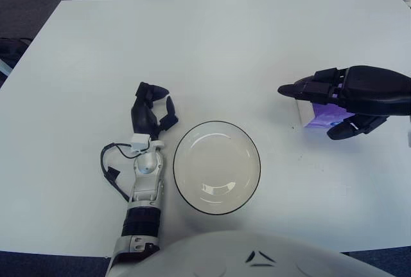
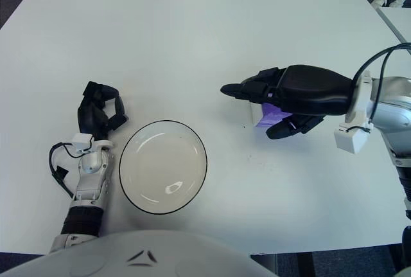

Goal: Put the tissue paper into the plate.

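That purple tissue pack (image 1: 318, 114) near the table's (image 1: 212, 45) right edge looks light and squishy, so with my right hand (image 2: 276, 107) spread wide over it I'd pinch its long sides gently, plate (image 1: 216, 167) waiting at the front edge.

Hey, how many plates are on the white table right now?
1. The round white plate with a dark rim sits near the table's front edge, right of the idle left hand and left of the right hand. None appear hidden.
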Motion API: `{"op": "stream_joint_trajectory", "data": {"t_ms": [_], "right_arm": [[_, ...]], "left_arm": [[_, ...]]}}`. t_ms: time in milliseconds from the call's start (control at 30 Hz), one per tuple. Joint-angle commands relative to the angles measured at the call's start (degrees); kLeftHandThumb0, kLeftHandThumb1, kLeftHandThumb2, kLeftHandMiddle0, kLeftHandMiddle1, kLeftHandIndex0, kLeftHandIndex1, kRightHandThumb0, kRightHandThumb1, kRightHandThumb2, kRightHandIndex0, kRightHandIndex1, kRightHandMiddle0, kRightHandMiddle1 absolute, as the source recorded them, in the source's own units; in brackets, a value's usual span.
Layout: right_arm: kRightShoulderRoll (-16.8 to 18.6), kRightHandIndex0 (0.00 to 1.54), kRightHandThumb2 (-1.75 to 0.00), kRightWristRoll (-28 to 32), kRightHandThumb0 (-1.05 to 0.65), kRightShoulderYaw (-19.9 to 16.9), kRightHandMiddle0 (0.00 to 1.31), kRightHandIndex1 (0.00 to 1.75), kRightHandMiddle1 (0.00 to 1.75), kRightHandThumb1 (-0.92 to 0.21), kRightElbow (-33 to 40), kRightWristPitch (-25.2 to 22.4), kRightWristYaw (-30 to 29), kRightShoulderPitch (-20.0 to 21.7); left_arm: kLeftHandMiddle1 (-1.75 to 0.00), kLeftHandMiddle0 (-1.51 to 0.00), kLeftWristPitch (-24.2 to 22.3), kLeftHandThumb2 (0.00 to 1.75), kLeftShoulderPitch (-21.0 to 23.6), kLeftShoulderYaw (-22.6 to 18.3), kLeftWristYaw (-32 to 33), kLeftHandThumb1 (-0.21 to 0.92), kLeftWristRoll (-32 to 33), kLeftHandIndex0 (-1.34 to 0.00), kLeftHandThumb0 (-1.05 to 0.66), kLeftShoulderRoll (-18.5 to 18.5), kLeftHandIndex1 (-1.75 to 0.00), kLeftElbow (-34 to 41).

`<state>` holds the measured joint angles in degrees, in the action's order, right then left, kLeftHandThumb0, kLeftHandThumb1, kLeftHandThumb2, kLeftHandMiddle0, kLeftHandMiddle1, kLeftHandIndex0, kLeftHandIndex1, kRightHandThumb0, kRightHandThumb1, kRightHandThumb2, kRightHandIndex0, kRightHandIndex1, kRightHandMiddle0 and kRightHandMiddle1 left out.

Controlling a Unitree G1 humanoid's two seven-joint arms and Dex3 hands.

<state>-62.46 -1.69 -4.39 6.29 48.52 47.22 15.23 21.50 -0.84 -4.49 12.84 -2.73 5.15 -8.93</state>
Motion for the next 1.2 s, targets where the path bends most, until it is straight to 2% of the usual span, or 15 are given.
{"op": "stream_joint_trajectory", "data": {"t_ms": [0, 333, 600, 933, 1167], "right_arm": [[0.5, 0.00, -0.58, -1.2, -1.05, 0.7, 0.00, 0.00, 0.00, -0.92, -1.4, 1.7, -0.7, 1.1], [1.9, 0.00, -0.58, -3.5, -1.05, 0.8, 0.00, 0.00, 0.00, -0.92, -4.1, 3.5, -2.7, 1.7], [2.9, 0.00, -0.54, -6.8, -1.05, 1.2, 0.00, 0.00, 0.00, -0.92, -5.2, 3.2, -4.5, 2.9], [4.2, 0.00, -0.48, -6.8, -1.05, 0.5, 0.00, 0.00, 0.00, -0.92, -5.2, -1.7, -6.7, 2.0], [4.0, 0.00, -0.46, -6.8, -1.05, 0.2, 0.00, 0.00, 0.00, -0.92, -4.5, -5.0, -7.2, 0.9]], "left_arm": [[-1.75, -0.84, -2.0, 1.12, -4.8, -0.3, 0.4, 0.48, -0.7, -0.48, -0.43, 0.1, -1.75, -4.1], [-1.75, -0.87, -2.5, 1.14, -4.9, -0.3, 1.2, 0.47, -1.4, -0.49, -0.43, -0.1, -1.75, -4.1], [-1.75, -0.87, -2.3, 1.14, -5.1, -0.2, 0.5, 0.47, -0.7, -0.49, -0.43, -0.3, -1.75, -3.9], [-1.75, -0.86, -2.1, 1.14, -5.6, -0.4, 0.5, 0.47, -0.6, -0.49, -0.43, -0.3, -1.75, -3.5], [-1.75, -0.85, -2.0, 1.13, -5.9, -0.4, 0.4, 0.47, -0.4, -0.49, -0.43, -0.3, -1.75, -3.0]]}}
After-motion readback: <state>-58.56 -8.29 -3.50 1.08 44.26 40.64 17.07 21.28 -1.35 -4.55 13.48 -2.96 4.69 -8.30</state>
